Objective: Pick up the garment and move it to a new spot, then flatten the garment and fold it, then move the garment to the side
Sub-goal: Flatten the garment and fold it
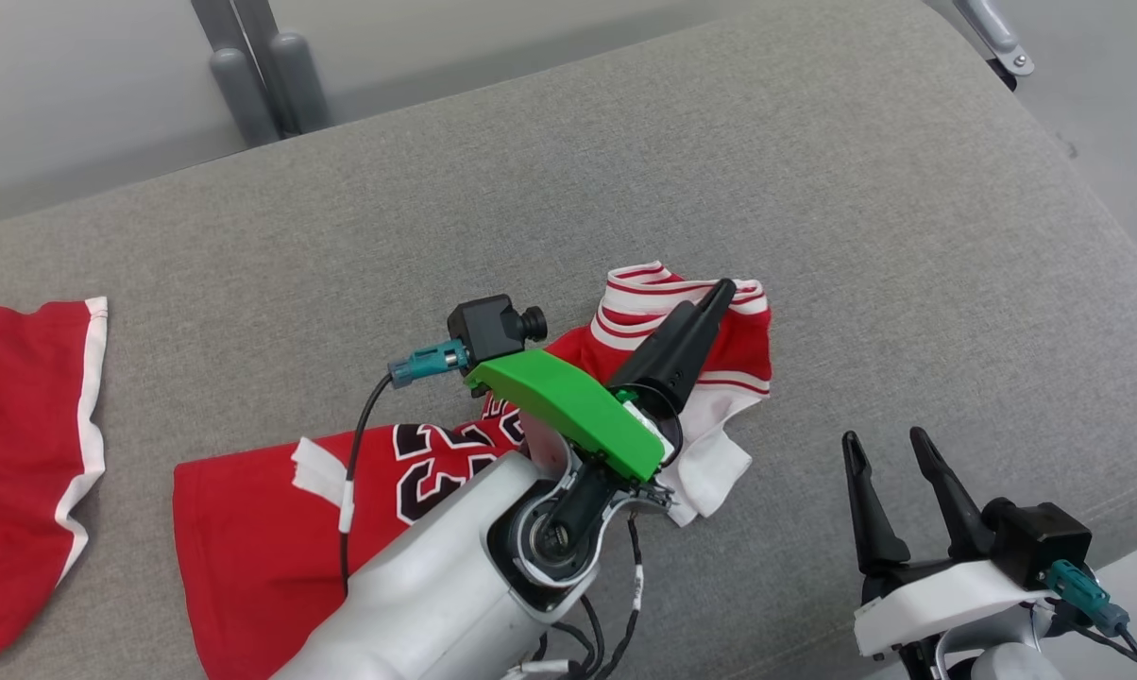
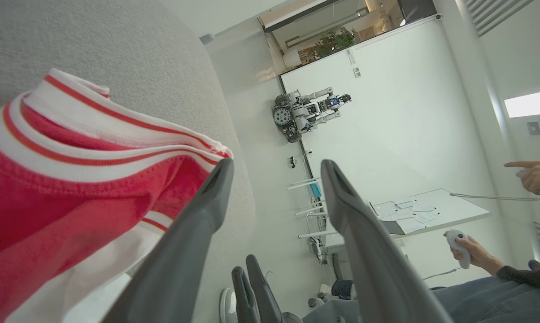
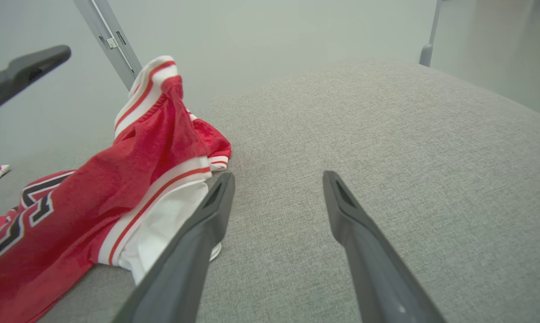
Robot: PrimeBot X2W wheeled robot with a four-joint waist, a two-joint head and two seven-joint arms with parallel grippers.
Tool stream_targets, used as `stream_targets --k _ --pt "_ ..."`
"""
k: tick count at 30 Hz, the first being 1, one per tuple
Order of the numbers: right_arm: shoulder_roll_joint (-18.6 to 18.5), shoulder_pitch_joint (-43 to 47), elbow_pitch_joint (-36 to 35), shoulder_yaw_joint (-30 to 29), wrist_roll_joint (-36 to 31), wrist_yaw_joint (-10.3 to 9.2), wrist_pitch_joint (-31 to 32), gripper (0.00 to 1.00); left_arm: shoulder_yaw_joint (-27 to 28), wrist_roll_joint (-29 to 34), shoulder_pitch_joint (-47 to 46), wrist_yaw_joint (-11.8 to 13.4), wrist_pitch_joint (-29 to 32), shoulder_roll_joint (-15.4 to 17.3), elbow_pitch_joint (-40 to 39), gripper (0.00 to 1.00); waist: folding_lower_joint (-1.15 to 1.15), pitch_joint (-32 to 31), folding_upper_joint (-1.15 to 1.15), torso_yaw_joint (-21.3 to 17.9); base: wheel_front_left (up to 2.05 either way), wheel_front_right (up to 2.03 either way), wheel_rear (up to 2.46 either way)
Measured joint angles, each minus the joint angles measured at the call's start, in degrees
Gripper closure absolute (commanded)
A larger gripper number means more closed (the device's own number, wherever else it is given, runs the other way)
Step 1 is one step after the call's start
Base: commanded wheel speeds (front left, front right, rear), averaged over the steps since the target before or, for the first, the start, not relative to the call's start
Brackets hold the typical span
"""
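The garment [image 1: 266, 519] is a red jersey with white striped trim and a black number, lying crumpled on the grey cushion [image 1: 625, 161]. Its striped end is bunched up in a peak [image 3: 153, 94]. My left gripper [image 1: 710, 302] hovers over that bunched end, open, with nothing between its fingers. In the left wrist view the striped hem [image 2: 86, 134] lies right beside the left gripper [image 2: 276, 166], at its left finger. My right gripper [image 1: 885, 439] stands open near the cushion's front right. In its own view the right gripper [image 3: 279, 177] holds nothing, and the jersey [image 3: 99, 197] lies just to its left.
Another red cloth with white edging [image 1: 21, 444] lies at the far left of the cushion. Grey metal legs [image 1: 266, 85] stand behind the cushion's far edge. Past the right edge, a person's hands [image 2: 465, 246] hold controllers, and another robot [image 2: 306, 112] stands by a wall.
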Motion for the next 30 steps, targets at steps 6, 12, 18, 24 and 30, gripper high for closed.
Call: stream_targets --k 6,12,18,24,30 --pt "-0.01 0.36 0.19 -0.49 -0.20 -0.01 0.00 0.00 -1.69 -2.70 -4.83 -5.22 -5.79 -0.11 2.14 0.00 0.00 -0.11 0.00 0.58 0.00 0.00 0.00" --pt "0.00 1.24 -0.40 -1.67 -0.99 0.00 0.00 0.00 8.87 16.72 -1.63 -4.07 -6.14 -0.02 5.46 0.00 0.00 -1.59 0.00 1.77 0.00 0.00 0.00" --pt "0.03 3.50 -1.74 -2.52 -2.80 0.00 0.00 0.00 18.94 43.02 12.02 0.05 -6.12 1.01 -1.04 0.00 0.00 -3.48 0.00 4.05 0.00 0.00 0.00" --pt "0.00 5.73 -2.94 -3.77 -3.96 -0.01 0.00 0.00 29.05 60.54 29.24 4.26 -6.13 2.82 -9.92 0.00 0.00 -5.62 0.00 6.81 0.00 0.00 0.00" --pt "-0.15 7.38 -4.00 -4.07 -5.02 -0.01 0.00 0.00 39.77 70.32 42.20 5.91 -6.13 2.33 -14.40 0.00 0.00 -7.65 0.00 10.12 0.00 0.00 0.00"
